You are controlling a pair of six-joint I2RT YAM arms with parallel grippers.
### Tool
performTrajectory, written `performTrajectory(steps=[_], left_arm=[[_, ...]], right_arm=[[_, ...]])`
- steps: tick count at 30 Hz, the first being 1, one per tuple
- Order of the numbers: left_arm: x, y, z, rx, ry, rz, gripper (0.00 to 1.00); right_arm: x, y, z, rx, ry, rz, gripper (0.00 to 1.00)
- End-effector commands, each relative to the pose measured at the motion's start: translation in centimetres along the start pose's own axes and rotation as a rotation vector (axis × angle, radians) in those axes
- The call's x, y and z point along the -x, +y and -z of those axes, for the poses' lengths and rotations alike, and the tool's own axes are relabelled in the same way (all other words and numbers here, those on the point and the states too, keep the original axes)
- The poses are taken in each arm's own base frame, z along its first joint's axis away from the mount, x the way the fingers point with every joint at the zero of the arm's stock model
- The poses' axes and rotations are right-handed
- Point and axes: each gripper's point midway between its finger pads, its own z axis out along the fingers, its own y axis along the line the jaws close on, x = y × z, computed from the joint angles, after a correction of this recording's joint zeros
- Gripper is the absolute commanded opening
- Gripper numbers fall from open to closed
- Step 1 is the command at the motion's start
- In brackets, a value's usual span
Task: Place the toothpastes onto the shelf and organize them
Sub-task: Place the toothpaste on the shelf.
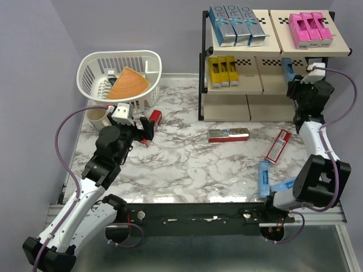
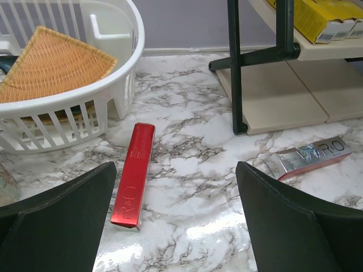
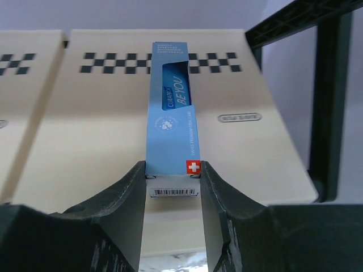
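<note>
The white-and-grey marbled table top is taken up at its far right by the three-tier shelf of black metal frame and beige panels with checkered strips. Cartons are laid on it lengthwise and grouped by colour, presumably so that each panel takes one kind. Shiny silver-blue cartons lie on the shelf's top left panel, pink cartons on its top right, and yellow cartons on its middle left.

To the left of the shelf a white slatted plastic basket is stood, with a tan woven fan-shaped mat inside it.

The right gripper is raised to the shelf's middle right panel and clamped on both long sides of a light blue slim carton near its barcode end. The carton is pointed up the bare panel toward the checkered strip, which is judged to start a blue row there. The shelf's black upright is seen just to the right, so drift that way would be blocked.

The left gripper is raised, left of the shelf, with its jaws spread wide and nothing between them. It is aimed at a glossy red carton lying between shelf and basket. The basket wall just beside that carton's far end may crowd the approach.

In front of the shelf a loose silver-blue carton, a second red carton and two more light blue cartons are not yet shelved.
</note>
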Motion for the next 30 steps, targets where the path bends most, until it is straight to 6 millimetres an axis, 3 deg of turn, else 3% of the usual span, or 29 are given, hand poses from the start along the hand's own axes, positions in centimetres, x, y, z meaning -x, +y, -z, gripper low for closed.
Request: performTrajectory(steps=[1,12,23,30], left_arm=[[0.3,-0.1,0.2,-0.013,-0.022,-0.006,0.99],[0.4,-0.1,0.2,-0.016,-0.023,-0.012,0.99],[0.0,-0.1,0.0,-0.014,-0.011,-0.012,0.99],[0.1,-0.1,0.0,-0.012,-0.011,-0.013,0.99]], right_arm=[[1.3,-3.2,-0.8,-0.069,-0.018,0.081,0.36],[3.0,-7.3,-0.7,-0.106,-0.042,0.123,0.39],[-0.2,-8.8,-1.9,-0.139,0.039,0.085,0.49],[-0.2,-10.1,-1.5,-0.205,0.030,0.079,0.60]])
